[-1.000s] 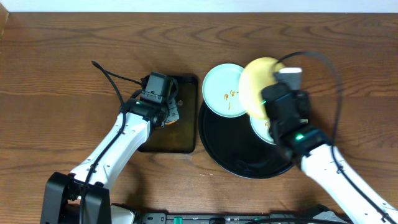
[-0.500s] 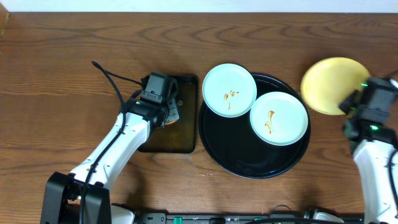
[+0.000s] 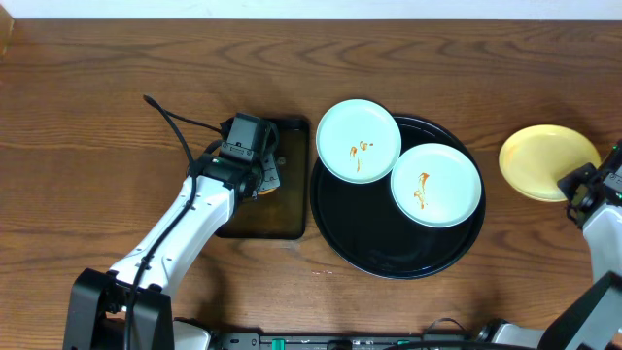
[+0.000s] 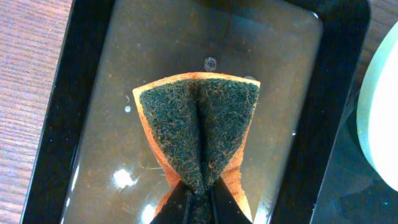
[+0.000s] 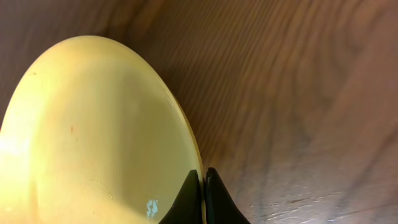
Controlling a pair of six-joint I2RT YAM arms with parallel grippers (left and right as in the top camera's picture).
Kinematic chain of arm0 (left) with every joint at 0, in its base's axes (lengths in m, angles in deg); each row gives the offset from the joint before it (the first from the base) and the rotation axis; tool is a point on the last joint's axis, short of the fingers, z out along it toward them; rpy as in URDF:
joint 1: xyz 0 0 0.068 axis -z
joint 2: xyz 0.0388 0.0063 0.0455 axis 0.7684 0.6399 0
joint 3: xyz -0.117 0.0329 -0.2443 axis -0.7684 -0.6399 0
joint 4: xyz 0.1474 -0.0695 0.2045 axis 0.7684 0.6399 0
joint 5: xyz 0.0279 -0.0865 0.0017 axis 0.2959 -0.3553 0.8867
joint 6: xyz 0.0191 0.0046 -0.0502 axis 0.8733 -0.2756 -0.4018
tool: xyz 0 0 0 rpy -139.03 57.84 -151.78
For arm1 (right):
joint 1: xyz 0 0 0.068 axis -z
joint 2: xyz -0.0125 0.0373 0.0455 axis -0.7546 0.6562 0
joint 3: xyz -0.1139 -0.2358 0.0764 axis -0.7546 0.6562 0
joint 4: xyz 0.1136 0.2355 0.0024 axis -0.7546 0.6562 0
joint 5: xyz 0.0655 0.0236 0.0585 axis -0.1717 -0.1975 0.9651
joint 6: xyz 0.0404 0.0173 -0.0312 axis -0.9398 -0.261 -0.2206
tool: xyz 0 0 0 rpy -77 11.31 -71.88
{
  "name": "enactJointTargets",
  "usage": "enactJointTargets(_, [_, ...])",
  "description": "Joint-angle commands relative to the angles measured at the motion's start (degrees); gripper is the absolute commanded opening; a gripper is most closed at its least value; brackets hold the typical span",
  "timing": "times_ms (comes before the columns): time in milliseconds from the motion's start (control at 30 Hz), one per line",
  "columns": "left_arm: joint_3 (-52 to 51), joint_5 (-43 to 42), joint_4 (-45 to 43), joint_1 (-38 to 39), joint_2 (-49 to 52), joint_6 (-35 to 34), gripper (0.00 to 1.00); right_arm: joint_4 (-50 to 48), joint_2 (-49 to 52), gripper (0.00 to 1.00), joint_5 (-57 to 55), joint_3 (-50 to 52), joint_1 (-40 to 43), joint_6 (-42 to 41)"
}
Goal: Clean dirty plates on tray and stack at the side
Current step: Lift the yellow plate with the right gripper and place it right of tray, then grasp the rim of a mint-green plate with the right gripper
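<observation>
No readable text, label, brand or number shows anywhere.

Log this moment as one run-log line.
left gripper: shut on green-orange sponge over rectangular black tray | right gripper: shut on rim of pale yellow round plate, right of round black tray | two mint-blue plates: sauce-smeared

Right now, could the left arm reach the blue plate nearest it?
Probably yes: that plate lies just beside the left arm's jaws and nothing covers it, though the jaws are pinching a sponge.
</observation>
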Motion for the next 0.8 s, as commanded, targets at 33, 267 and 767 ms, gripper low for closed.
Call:
enactJointTargets(33, [-0.61,0.72,0.09,-0.24,0.26,0.96,0.08,-0.17,2.03,0.02,6.01,-1.07,0.13,0.44])
enactJointTargets(267, [-0.61,0.72,0.09,-0.24,0.26,0.98,0.08,1.95,0.96,0.36,22.84,-1.09,-2.51,8.0])
enactJointTargets(767, [-0.61,0.72,0.11,-0.24,0.26,0.98,0.07,29.18,0.9,0.29,31.39,-1.03,-16.59,14.62])
